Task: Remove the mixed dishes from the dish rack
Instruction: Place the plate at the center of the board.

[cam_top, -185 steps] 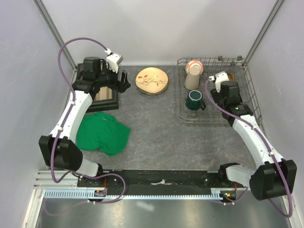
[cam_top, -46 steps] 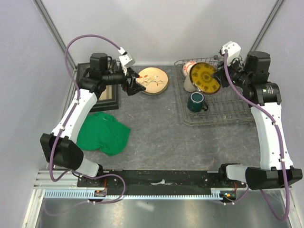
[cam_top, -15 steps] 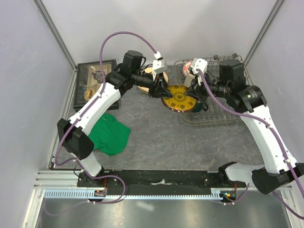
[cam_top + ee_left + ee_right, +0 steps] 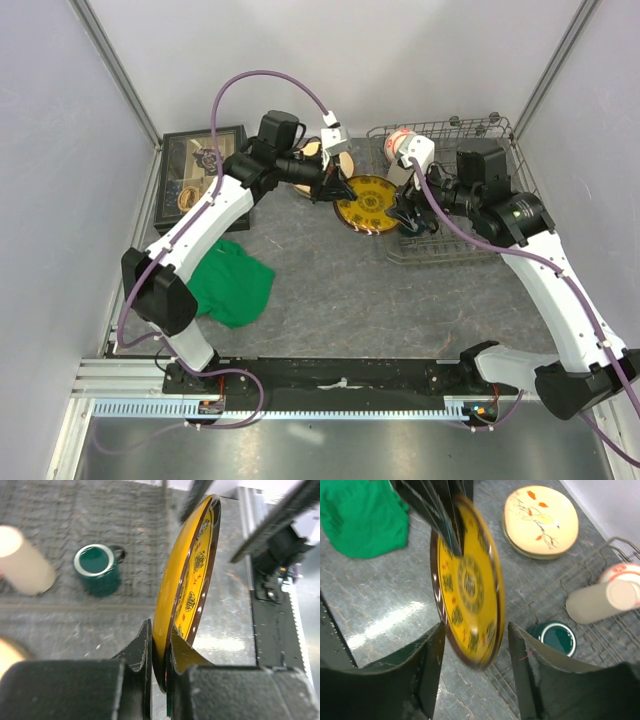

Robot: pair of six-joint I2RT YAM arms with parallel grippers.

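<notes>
Item: yellow plate (image 4: 368,205), dark rim, ringed centre pattern, hanging on edge in mid-air just outside the left side of the dish rack (image 4: 470,252), above the table and not over the wires. The left gripper (image 4: 160,635) is clenching the plate's rim, one finger on each face, and is carrying the whole piece by that single pinch. The right gripper (image 4: 476,630) is standing slack, its jaws spread to either side of the opposite rim and apparently pressing on nothing. Handling, as I am judging it: glazed ceramic, stiff, moderately heavy, slick under the pads, liable to chip or shatter if dropped. Held upright by its edge, it is likely wanting to swing, so a deep bite over the rim and a slow lowering are looking safest. Sitting inside the dish rack: dark green mug (image 4: 97,570), beige cup (image 4: 22,560) toward the far-left corner, red-and-white bowl (image 4: 622,572) touching or just beside the cup. A cream plate (image 4: 540,520) is resting outside the rack, off its left side.
</notes>
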